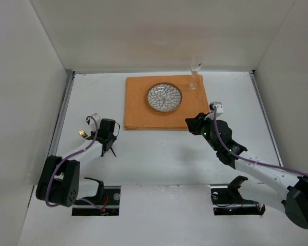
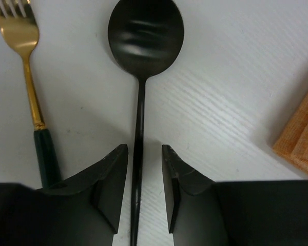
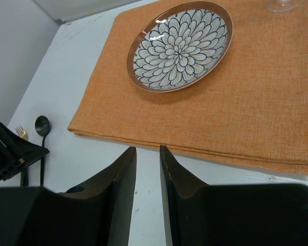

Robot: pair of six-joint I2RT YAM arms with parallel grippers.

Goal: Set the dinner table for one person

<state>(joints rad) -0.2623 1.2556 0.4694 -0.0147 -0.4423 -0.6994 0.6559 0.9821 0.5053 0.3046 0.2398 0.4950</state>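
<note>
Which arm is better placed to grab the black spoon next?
Left. The left gripper straddles the handle of the black spoon, jaws open either side; the right gripper hangs by the orange cloth, far off.

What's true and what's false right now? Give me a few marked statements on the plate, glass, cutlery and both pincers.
1. The plate sits on the orange cloth. True.
2. The glass lies tipped over on the bare table. False: it stands upright at the cloth's far right corner.
3. The open left pincer straddles the handle of the black spoon. True.
4. The right pincer holds the fork. False: it holds nothing; the fork lies on the table beside the spoon.
</note>
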